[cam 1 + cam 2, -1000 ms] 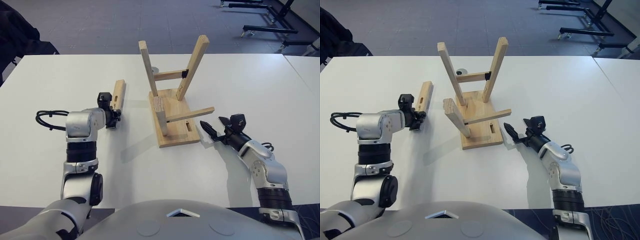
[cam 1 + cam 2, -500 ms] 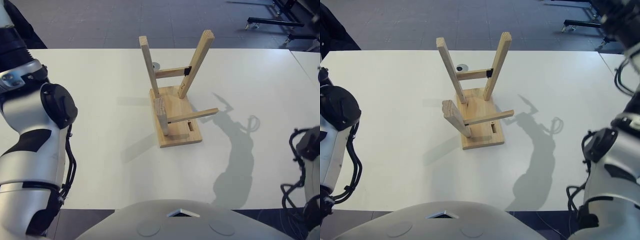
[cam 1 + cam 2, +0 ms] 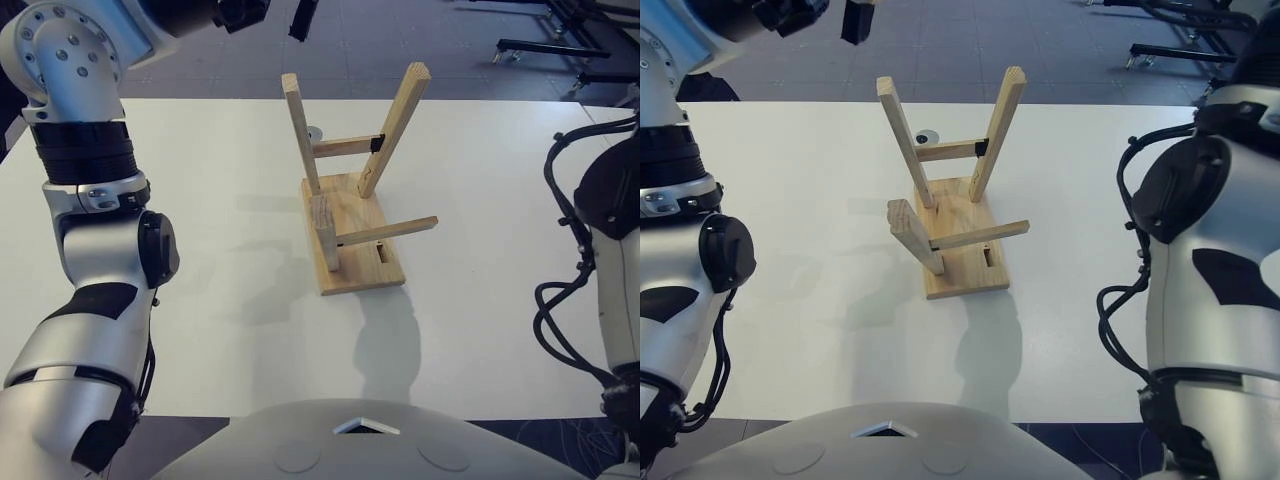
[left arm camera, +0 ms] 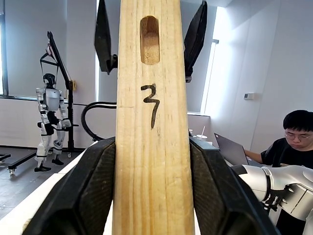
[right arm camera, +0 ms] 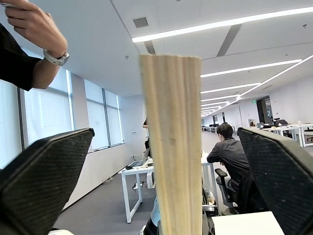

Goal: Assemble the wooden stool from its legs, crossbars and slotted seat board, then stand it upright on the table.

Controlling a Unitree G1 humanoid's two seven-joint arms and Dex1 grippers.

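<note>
Looking down on the white desk (image 3: 220, 180), you have the half-built pale wooden stool (image 3: 350, 200) upside down near its middle, a little toward the far edge. Its flat rectangular seat board (image 3: 362, 276) lies on the desktop. Two long square legs rise from the board's far end, the left far leg (image 3: 300, 130) and the right far leg (image 3: 392, 125). They are joined partway up by a short crossbar (image 3: 345, 147). A third leg (image 3: 324, 232) stands at the board's near left corner, tilted toward you. A second crossbar (image 3: 393, 230) runs from it to the right, its free end in the air past the board's right edge. Close to the board's near right corner you can see an open rectangular slot (image 3: 383, 252).

Your left arm is raised high, above the desk's far edge and left of the stool. Its left gripper (image 4: 147, 156) is clamped on a loose leg (image 4: 152, 147), a pale square wooden post. The post has an oval mortise beyond the fingertips and a handwritten figure beside it. The black pads (image 4: 95, 196) press on both its sides.

Your right arm is raised at the desk's right side. Its right gripper (image 5: 165, 147) stands wide. The black fingers (image 5: 44, 171) are well apart from a pale wooden bar (image 5: 171, 122) that stands between them, with a gap on each side. That bar is the loose leg in your left gripper.
</note>
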